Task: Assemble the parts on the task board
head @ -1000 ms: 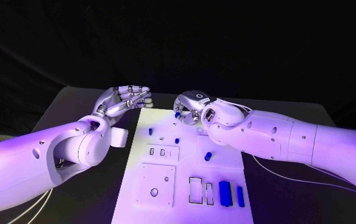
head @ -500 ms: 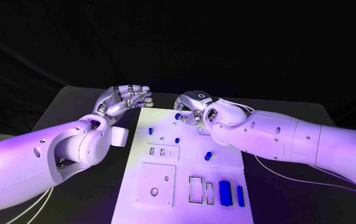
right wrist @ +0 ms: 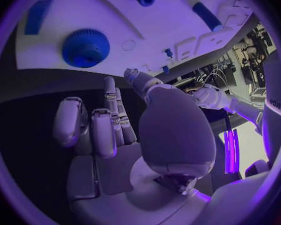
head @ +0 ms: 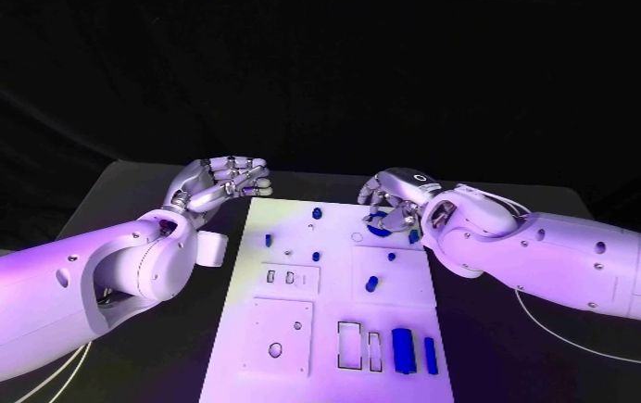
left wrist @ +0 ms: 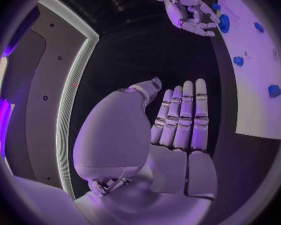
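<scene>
Head view: task board (head: 334,329), white plate, lay mid-surface (head: 133,190) between the arms. Small blue parts (head: 371,283) scattered over it; bars (head: 405,348) at near edge. Right hand (head: 392,207) hovered over board's far right corner above a blue gear (head: 383,230); left hand (head: 224,181) off far left corner, fingers nearly straight, nothing held.

Left wrist view: left hand (left wrist: 178,120) fingers straight, together, empty. Board (left wrist: 259,60) beside it, w/ blue parts.

Right wrist view: right hand (right wrist: 97,125) fingers bent, apart, apparently empty. Gear (right wrist: 85,47) toothed, round, flat on board (right wrist: 165,30) near its edge.

Risk: low gear, poor purchase; a glancing pinch could push it off the edge.
</scene>
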